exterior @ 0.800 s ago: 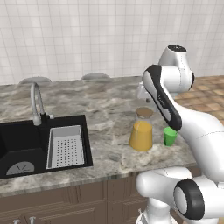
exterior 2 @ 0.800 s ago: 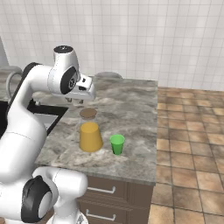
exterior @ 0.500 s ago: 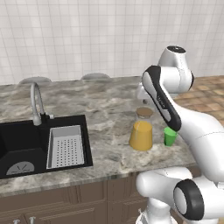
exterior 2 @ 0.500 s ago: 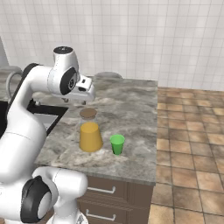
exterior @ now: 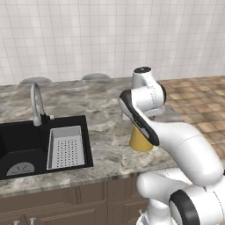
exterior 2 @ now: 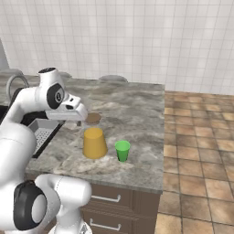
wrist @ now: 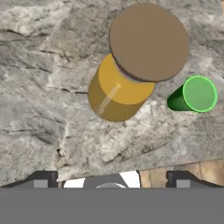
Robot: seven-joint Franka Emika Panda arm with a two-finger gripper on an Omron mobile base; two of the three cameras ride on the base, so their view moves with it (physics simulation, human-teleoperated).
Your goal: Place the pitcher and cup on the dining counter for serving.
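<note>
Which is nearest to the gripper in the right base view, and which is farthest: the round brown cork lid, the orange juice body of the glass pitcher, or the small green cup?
1. Round brown cork lid: just beside the open gripper.
2. Orange juice body of the glass pitcher: below the lid.
3. Small green cup: farthest, beyond the pitcher toward the floor side.

Two base views look forward and down from behind the arm, left and right; both share the dining counter (exterior: 105, 145) (exterior 2: 132, 114). The hand view looks straight down, close above the pitcher (wrist: 131, 70).

Even bright rendered light, soft faint shadows, no glare; pics slightly soft, low-res.
</note>
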